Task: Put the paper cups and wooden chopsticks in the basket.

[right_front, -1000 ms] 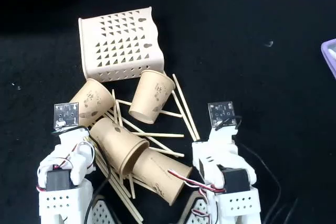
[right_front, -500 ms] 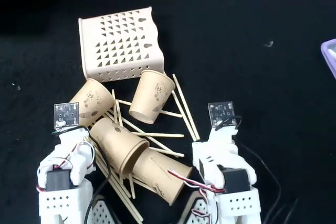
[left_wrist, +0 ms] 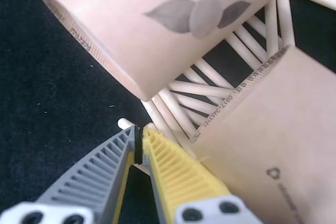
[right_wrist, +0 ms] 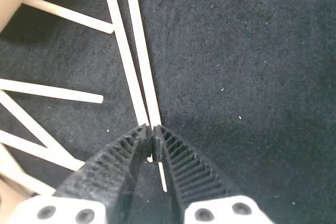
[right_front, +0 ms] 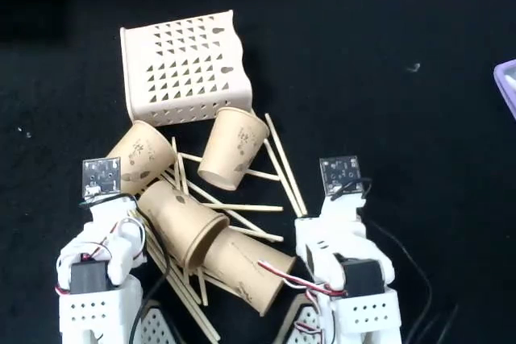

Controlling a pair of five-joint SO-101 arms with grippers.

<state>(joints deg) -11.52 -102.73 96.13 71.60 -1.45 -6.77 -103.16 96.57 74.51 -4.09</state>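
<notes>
1. We see the left gripper (left_wrist: 137, 139) with its grey and yellow fingers pressed together, clamping nothing. The ends of several wooden chopsticks (left_wrist: 199, 88) lie just ahead of the tips.
2. 2 paper cups lie on their sides close by, 1 (left_wrist: 157, 19) ahead of the tips and 1 (left_wrist: 273, 145) beside the yellow finger.
3. The right gripper (right_wrist: 152, 129) is closed to a slit, and 2 more wooden chopsticks (right_wrist: 140, 51) run side by side from its tips.
4. The basket (right_front: 185, 66) sits on the black table (right_front: 403, 159), well beyond both sets of fingers, past the cups.
</notes>
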